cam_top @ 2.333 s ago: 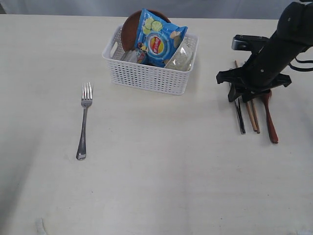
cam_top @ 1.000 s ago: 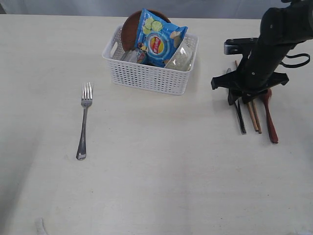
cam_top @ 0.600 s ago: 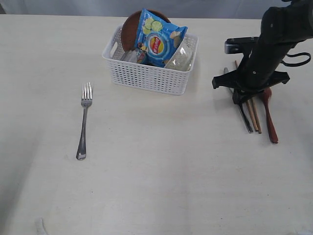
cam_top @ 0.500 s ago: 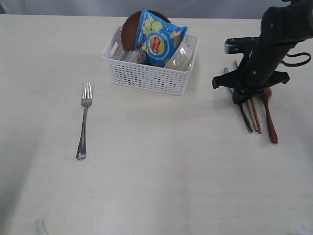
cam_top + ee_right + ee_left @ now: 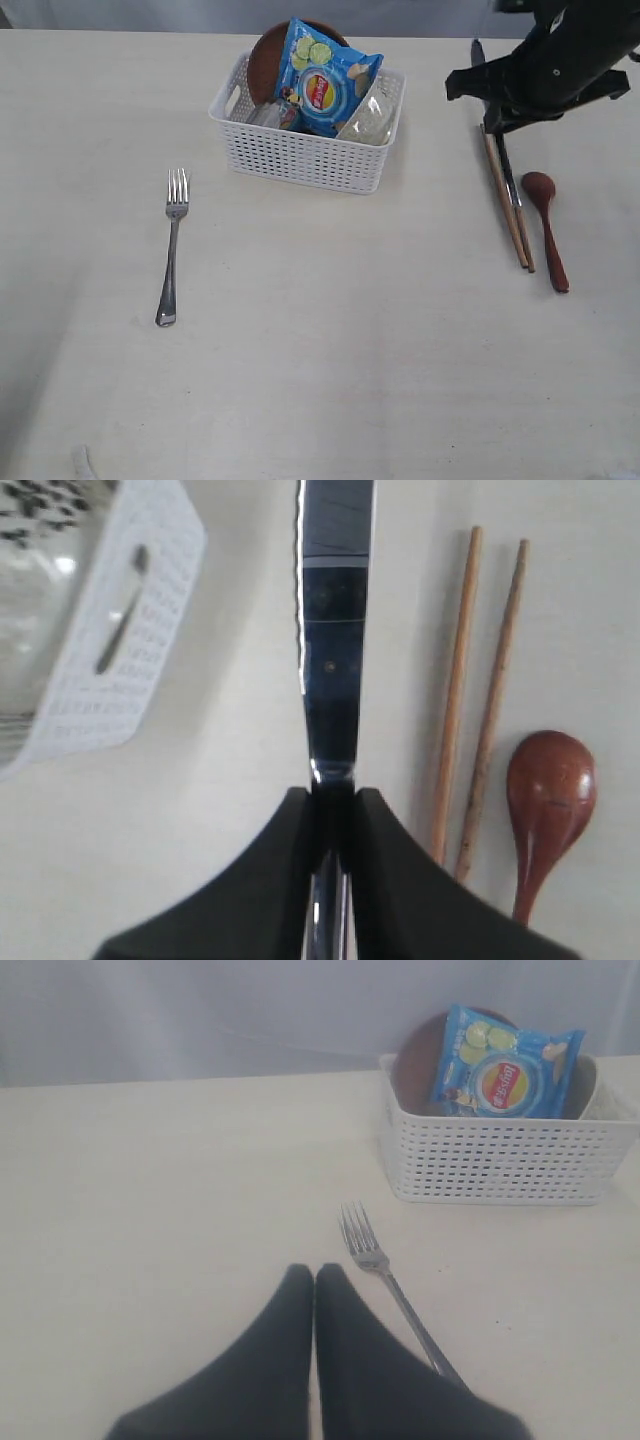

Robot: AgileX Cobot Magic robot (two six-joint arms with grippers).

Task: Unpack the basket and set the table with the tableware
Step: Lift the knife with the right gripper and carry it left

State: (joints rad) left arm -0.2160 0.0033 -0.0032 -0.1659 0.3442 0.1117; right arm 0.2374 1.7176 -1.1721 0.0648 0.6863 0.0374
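Right jaws clamped on steel knife (image 5: 335,630), held over chopsticks (image 5: 520,250) beside wooden spoon (image 5: 548,225); left jaws pressed together, empty, near fork (image 5: 372,1255). Blue crisp packet (image 5: 325,85) in white basket (image 5: 300,155), logo reads Lay's.

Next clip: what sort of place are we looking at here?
Probably a robot lab bench staged as a dining setup: plain cream table, grey curtain behind, and a black robot arm beside the basket, fork and chopsticks.
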